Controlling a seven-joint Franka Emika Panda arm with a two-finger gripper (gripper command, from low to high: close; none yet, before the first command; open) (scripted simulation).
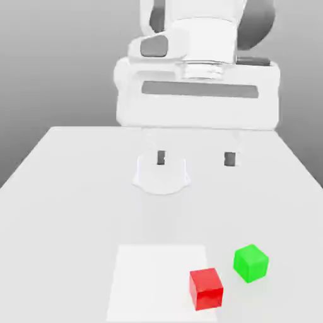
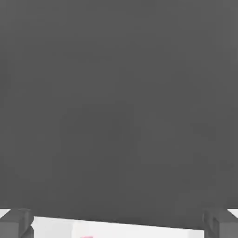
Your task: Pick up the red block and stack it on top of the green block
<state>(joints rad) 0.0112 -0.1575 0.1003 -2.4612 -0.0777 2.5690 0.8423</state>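
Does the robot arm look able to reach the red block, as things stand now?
Probably yes. The claw is open and empty above the table, and nothing is stacked on the red block. The green block sits near it, but a gap separates them.

Can't see the upper part of the white-and-grey robot arm (image 1: 205,41), cut off by the exterior view's top edge. Can't see the near edge of the smooth white table (image 1: 69,214) either, also cut off. Can't follow the flat white square's (image 1: 154,281) edge behind the small glossy red cube (image 1: 205,290). Can't identify the pinkish sliver (image 2: 86,237), cropped by the hand view's edge.
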